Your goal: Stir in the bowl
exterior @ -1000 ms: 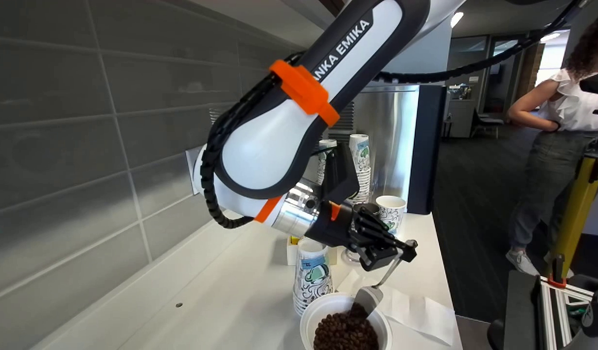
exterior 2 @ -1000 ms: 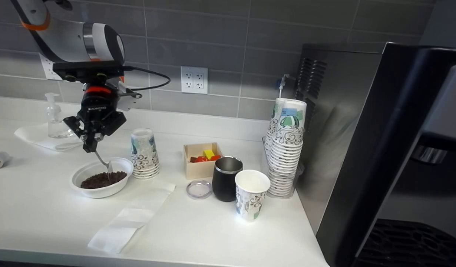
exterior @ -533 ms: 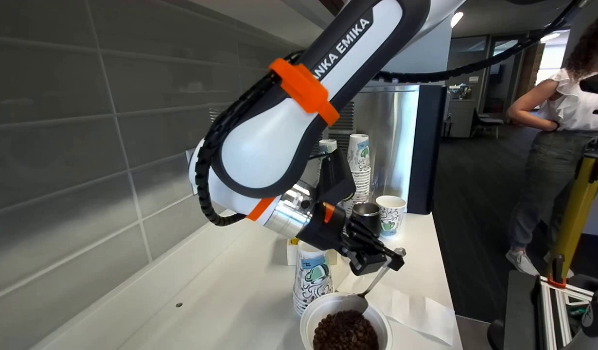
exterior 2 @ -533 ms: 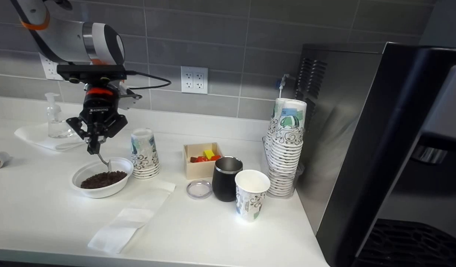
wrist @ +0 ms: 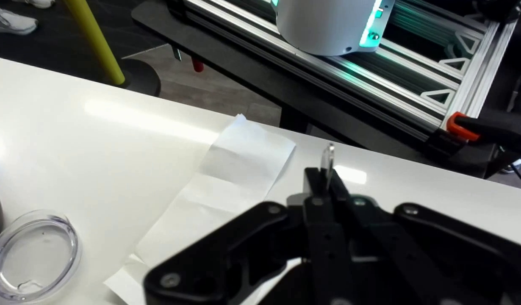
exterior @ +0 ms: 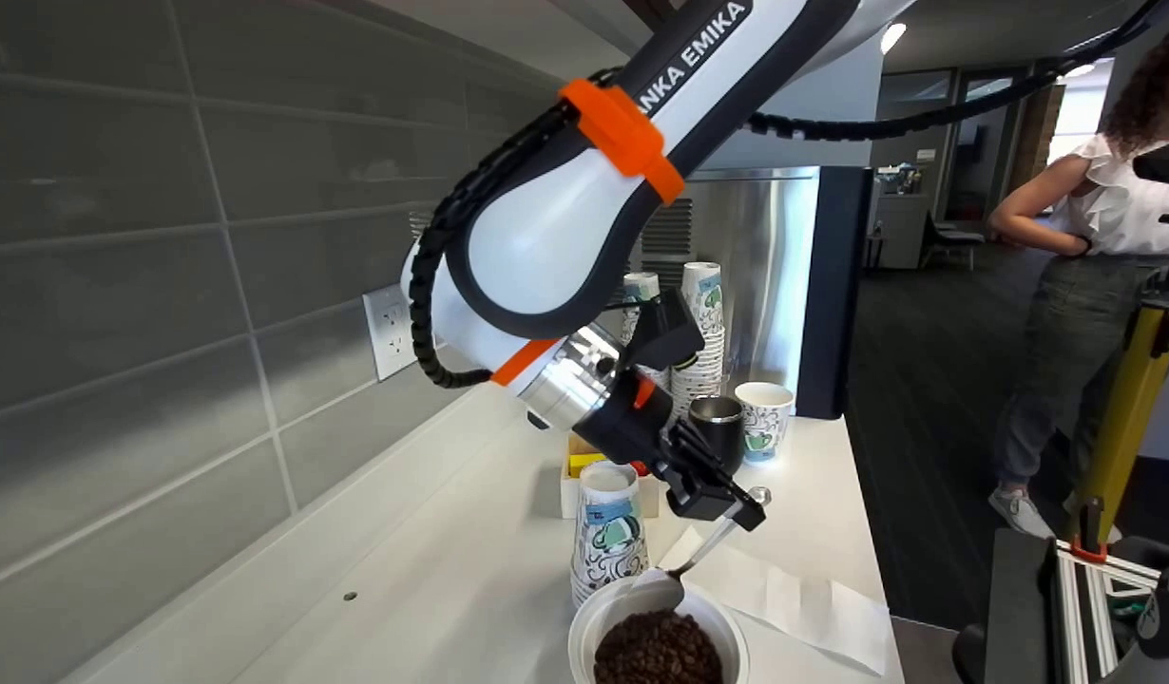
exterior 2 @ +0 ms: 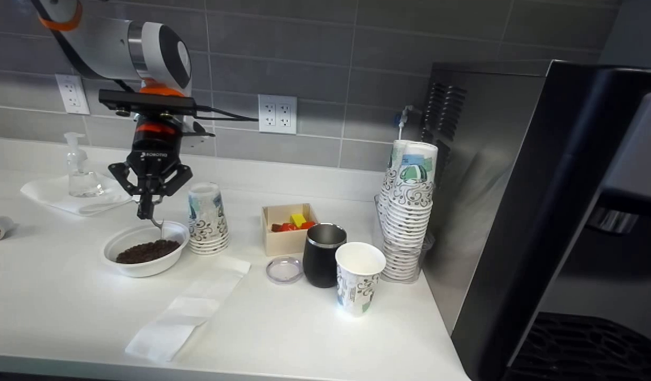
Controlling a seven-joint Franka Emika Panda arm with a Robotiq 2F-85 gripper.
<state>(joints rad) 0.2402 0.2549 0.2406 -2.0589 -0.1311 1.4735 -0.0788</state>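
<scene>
The bowl is white and round, holding dark brown coffee beans; it stands on the counter in both exterior views. My gripper is shut on the handle of a metal spoon that slants down into the bowl. The spoon's head is at the bowl's far inner wall, beside the beans. In an exterior view the gripper is above the bowl's back rim and the spoon shows below it. In the wrist view the handle end sticks out between the fingertips; the bowl is out of view there.
A short stack of paper cups stands close beside the bowl. A paper towel lies in front. A wooden box, clear lid, black tumbler and paper cup stand further along. The tiled wall is behind.
The gripper has moved down and towards the wall. The spoon's head has gone from the beans to the far inner wall. The bowl has shifted slightly towards the wall and cup stack.
</scene>
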